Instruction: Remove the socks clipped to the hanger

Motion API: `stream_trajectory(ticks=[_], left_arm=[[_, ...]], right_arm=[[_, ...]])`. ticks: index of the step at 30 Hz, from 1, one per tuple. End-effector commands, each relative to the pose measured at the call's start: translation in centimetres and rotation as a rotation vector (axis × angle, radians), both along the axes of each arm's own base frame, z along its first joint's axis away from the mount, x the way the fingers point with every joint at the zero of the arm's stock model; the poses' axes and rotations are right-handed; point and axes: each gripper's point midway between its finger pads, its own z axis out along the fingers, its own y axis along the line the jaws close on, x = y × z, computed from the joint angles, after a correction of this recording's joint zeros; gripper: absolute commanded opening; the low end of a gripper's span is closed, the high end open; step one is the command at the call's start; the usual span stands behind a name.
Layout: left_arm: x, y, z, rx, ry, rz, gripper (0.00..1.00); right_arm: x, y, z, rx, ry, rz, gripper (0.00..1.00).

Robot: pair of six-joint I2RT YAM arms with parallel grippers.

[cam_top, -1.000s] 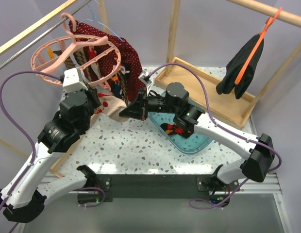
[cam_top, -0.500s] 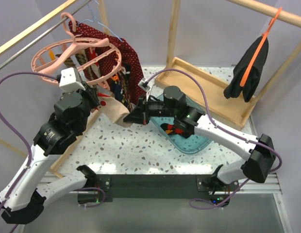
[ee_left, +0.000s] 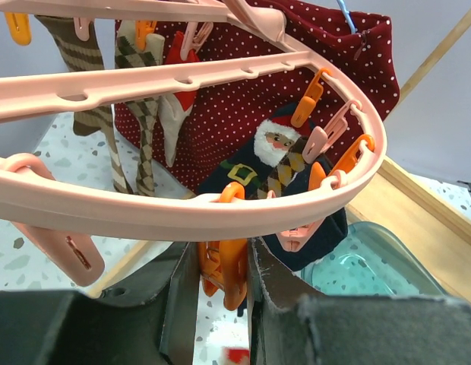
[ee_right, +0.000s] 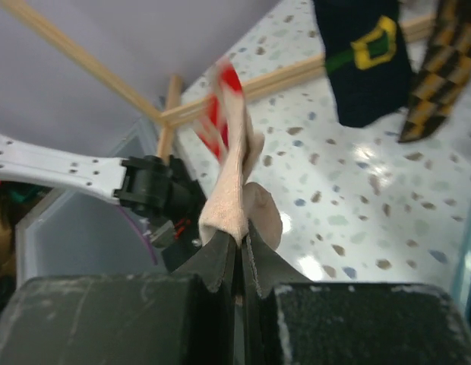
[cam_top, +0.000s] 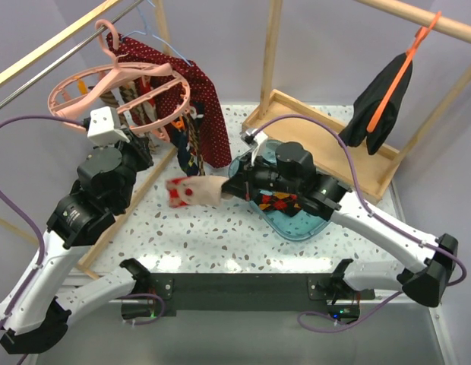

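Top external shows us a speckled table (cam_top: 213,236) between lilac walls (cam_top: 220,46). Above it, our right gripper (cam_top: 229,187) pinches a beige sock (cam_top: 191,192). Our left gripper (ee_left: 222,262) flanks an orange clip (ee_left: 228,277) on the pink hanger (ee_left: 182,217); we cannot tell if its jaws squeeze. Other socks (ee_left: 273,148) hang clipped.

We are seeing a red dotted cloth (cam_top: 211,114) hanging back left — and a black garment (cam_top: 378,106) (on an orange hanger (cam_top: 405,67)) dangling near a wooden tray (cam_top: 311,122).

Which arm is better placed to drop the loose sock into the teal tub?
Right, probably: the right gripper pinches the beige sock beside the teal tub; the left gripper is clamped on an orange clip of the pink hanger.
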Motion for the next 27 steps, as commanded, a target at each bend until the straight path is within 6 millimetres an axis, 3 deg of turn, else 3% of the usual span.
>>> stream_trajectory(ticks=[1,4,10,14,21,24,25,27], left_arm=[[-0.3,0.4,2.6,-0.023,-0.063,-0.004,0.00],[-0.4,0.4,2.7,-0.017,-0.065,-0.007,0.00],[-0.7,0.5,3.0,-0.010,-0.073,-0.019,0.00],[-0.8,0.5,2.8,-0.007,-0.070,-0.025,0.00],[-1.3,1.0,3.1,-0.016,-0.085,-0.020,0.00],[-1.4,1.1,3.3,-0.020,-0.093,-0.017,0.00],[-1.4,1.1,3.3,-0.020,-0.092,-0.014,0.00],[-1.5,1.1,3.5,-0.026,-0.099,-0.018,0.00]], right_arm=[[1.7,-5.1,-2.4,-0.181,-0.029,-0.206,0.00],[2.9,-8.7,-3.5,-0.263,-0.035,-0.331,0.00],[5.3,-15.1,-3.3,-0.317,-0.013,-0.544,0.00],[7.2,-18.9,-4.9,-0.439,0.030,-0.703,0.00],[8.0,-21.8,-8.1,-0.525,0.128,-0.816,0.00],[7.7,-22.4,-9.2,-0.562,0.137,-0.822,0.15],[7.7,-22.2,-9.3,-0.563,0.132,-0.806,0.30],[7.5,-21.3,-9.4,-0.560,0.129,-0.746,0.44]])
